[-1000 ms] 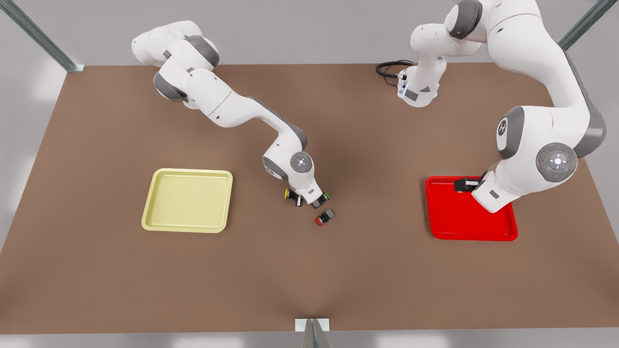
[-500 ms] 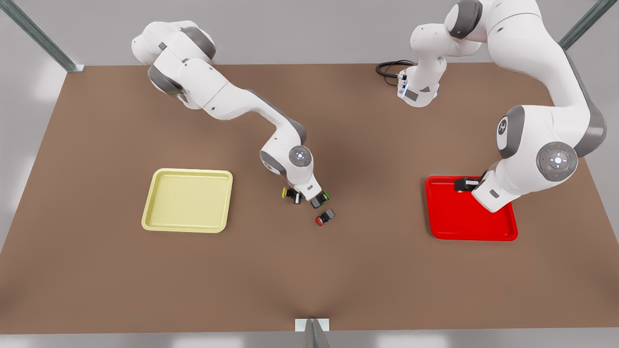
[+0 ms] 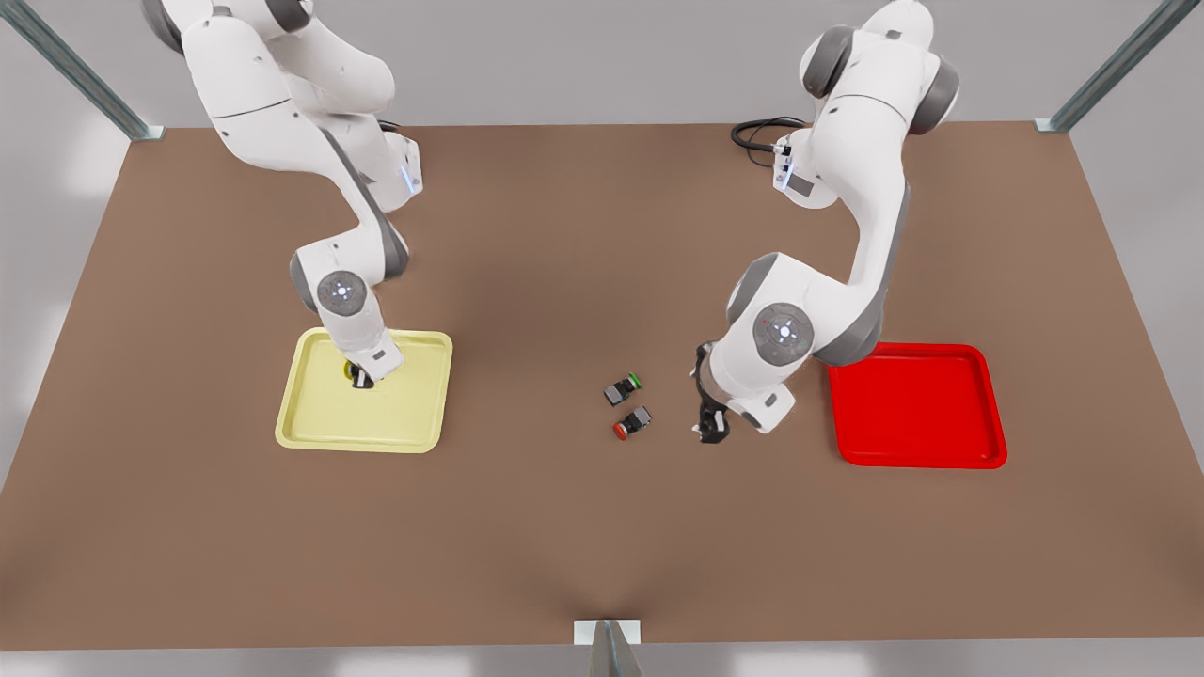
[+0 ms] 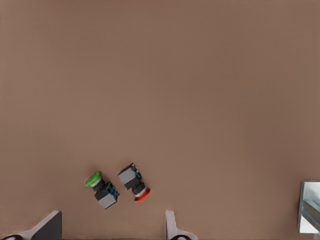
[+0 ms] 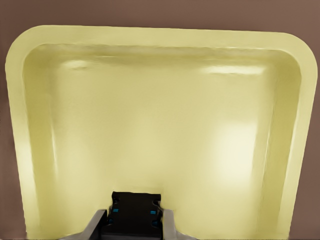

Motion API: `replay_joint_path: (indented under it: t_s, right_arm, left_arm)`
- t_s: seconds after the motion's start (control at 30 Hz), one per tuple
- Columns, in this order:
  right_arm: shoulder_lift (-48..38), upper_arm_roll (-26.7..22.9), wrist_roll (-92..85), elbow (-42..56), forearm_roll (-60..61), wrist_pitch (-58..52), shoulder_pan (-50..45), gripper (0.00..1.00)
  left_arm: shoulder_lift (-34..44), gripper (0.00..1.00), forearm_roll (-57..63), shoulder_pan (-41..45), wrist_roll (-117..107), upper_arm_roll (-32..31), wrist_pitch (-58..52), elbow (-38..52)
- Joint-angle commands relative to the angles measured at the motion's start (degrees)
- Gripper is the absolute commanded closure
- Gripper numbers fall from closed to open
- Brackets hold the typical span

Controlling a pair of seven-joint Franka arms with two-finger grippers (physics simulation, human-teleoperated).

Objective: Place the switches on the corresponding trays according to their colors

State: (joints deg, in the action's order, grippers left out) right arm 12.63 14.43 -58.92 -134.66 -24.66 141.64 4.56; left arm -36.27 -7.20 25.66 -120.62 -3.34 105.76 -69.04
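Switches nearest the front of the brown table (image 3: pixel 527 545): the red switch (image 3: pixel 632 423) and, just behind it, the green switch (image 3: pixel 623 386), lying on their sides close together but apart. Each is a boxy dark grey body with a small round cap. The left gripper (image 3: pixel 707 421) hangs near them on the front view's right, pointing down, its fingers (image 4: pixel 47 227) spread wide and holding nothing.

Level with the switches and to either side sit the trays, shallow squares with rounded corners and raised rims. The red tray (image 3: pixel 978 453) is glossy and bare. Over the pale yellow tray (image 3: pixel 310 437) the right gripper (image 3: pixel 362 376) is clamped on the yellow switch (image 3: pixel 352 369), low above the floor near the rear rim.

The step in hand looks like the release — best done with the switch close to the smooth floor, so the little box does not bounce or roll on its cap, and well inside the rim. The fingers should then part and lift straight up. For the red switch, the left gripper will want to straddle the flat grey sides, not the round cap, without nudging its green neighbour.
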Motion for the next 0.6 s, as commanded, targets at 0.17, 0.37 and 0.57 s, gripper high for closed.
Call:
replay_joint_path:
  t_s: [0.17,0.37,0.57]
  right_arm:
    - [-0.5,-1.5,-1.5,-3.3,0.0,0.5,-0.2,0.17]
    - [-2.0,-2.1,-4.1,-2.2,0.0,-0.1,-0.2,0.00]
    - [0.2,-1.5,18.2,32.2,12.7,-27.9,-3.6,0.00]
  left_arm:
    - [-5.9,0.00,-0.3,2.0,-10.4,0.4,4.4,0.7]
    - [-9.0,0.00,2.3,4.0,-17.4,0.5,11.1,0.7]
    - [-10.4,0.00,2.7,4.7,-22.5,0.5,12.6,0.7]
